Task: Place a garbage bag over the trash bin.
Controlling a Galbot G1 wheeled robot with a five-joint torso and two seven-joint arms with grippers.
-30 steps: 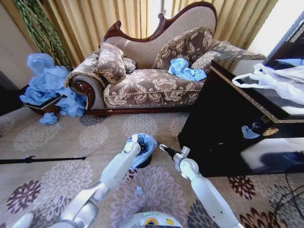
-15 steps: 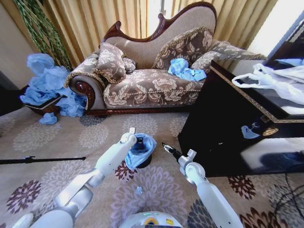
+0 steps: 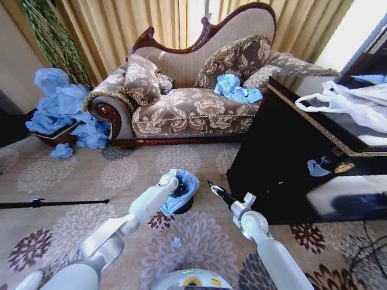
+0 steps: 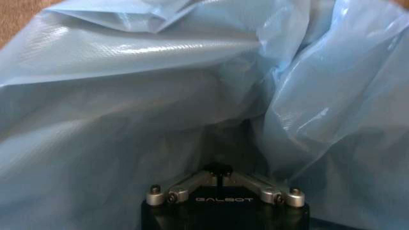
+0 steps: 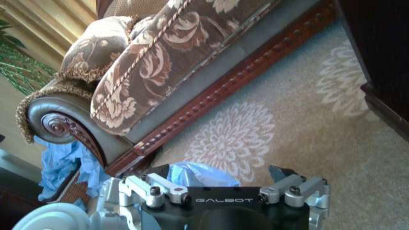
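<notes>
One garbage bag [image 3: 180, 188], draped over upright trash bin [image 3: 184, 207]

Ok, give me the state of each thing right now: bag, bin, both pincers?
garbage bag: draped over the bin, crumpled, hanging unevenly.
trash bin: upright on the carpet, mostly covered by the bag.
left pincer: at the bag on the bin's rim.
right pincer: beside the bin, apart from the bag.

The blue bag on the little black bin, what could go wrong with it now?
The thin light-blue plastic garbage bag looks bunched over the small black trash bin, so it might slip off the rim or sit unevenly. The left gripper is right up against the bag, deep in its folds in the left wrist view, and could drag it loose. The bin looks light and might tip. The right gripper waits beside it.
</notes>
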